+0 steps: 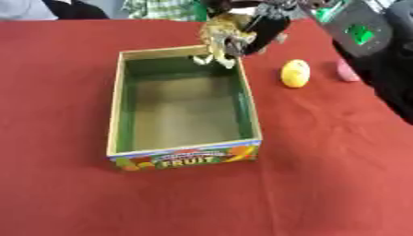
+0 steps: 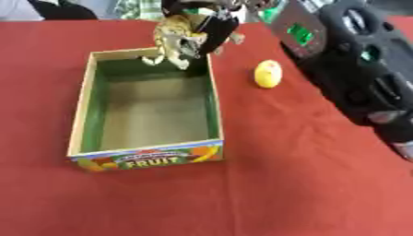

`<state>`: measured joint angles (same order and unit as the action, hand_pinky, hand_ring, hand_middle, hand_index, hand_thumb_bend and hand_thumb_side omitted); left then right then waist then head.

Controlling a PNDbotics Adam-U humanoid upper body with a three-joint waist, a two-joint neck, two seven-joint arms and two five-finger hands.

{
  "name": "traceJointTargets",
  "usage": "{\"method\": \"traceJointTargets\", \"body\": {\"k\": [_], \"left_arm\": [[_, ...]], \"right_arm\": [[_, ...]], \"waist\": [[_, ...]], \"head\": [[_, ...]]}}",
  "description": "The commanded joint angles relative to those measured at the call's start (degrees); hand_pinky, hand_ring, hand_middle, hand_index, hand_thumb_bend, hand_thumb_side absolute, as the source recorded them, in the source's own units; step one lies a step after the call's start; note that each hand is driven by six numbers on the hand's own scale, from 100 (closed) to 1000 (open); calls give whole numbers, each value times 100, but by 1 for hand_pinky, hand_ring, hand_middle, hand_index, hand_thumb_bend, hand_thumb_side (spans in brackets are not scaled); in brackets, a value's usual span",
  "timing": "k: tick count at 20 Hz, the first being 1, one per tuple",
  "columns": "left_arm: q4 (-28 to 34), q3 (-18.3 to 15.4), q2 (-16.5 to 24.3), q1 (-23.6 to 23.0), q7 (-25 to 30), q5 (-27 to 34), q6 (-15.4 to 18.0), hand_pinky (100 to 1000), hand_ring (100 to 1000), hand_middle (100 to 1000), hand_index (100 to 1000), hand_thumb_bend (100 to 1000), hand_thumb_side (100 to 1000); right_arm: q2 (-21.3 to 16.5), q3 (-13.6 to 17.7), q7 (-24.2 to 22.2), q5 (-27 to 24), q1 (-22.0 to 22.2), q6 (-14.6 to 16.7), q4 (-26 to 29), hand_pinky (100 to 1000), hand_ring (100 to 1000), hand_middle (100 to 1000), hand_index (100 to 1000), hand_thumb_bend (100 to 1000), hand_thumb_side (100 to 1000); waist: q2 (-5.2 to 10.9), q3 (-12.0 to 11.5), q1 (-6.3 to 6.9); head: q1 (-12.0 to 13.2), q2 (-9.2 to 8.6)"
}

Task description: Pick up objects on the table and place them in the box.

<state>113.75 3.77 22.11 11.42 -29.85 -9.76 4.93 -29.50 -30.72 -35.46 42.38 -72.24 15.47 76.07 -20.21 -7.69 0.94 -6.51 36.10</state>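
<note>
The right hand (image 1: 256, 36) reaches in from the upper right and hangs over the far right corner of the box (image 1: 118, 106); its dark fingers are curled round a tan and yellow toy figure (image 1: 216, 39) — it looks like a small animal, though the blur leaves its kind uncertain. The toy is held above the box's far rim, its pale lower end drooping just over the edge of the green inner wall, not resting on the floor of the box. The box itself is an open cardboard tray, long side running away from the robot, green inside with a brownish bare floor; its near end wall carries a bright label reading "FRUIT" (image 1: 187, 161).

To the right of the box, well apart from it, a yellow round ball (image 1: 295, 73) lies on the red tablecloth (image 1: 322, 175); farther right in the left eye view a small pink object (image 1: 347, 71) sits by the robot's forearm, partly hidden by it — its shape cannot be made out. The right arm's bulky black forearm (image 2: 363, 60) with a green lit panel fills the upper right of the right eye view.

The left hand shows in neither view.
</note>
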Motion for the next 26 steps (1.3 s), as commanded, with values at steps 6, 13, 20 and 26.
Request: {"method": "traceJointTargets", "body": {"k": [6,13,20,26], "left_arm": [[84,25,28,150,54,56,19,503,614,670,721,100,852],[84,46,9,226,59,78,14,503,614,669,719,100,850],[84,56,3,260,62,92,6,503,615,669,718,100,850],[84,57,0,246,64,89,-6,503,615,668,718,100,850]], "right_arm": [[452,106,146,453,-84,265,-592,686,721,438,531,100,349],[729,96,152,655,3,340,-893,697,738,479,587,100,339],[942,221,-185,954,-4,753,-1372,755,811,652,777,100,622],[915,351,-461,858,-67,938,-1439,800,870,769,864,100,739]], "waist": [[43,-118,-10],[-22,-287,-51],[-44,-343,-73],[-41,-325,-71]], "head": [[-93,-132],[-164,-154],[-145,-55],[-110,2]]}}
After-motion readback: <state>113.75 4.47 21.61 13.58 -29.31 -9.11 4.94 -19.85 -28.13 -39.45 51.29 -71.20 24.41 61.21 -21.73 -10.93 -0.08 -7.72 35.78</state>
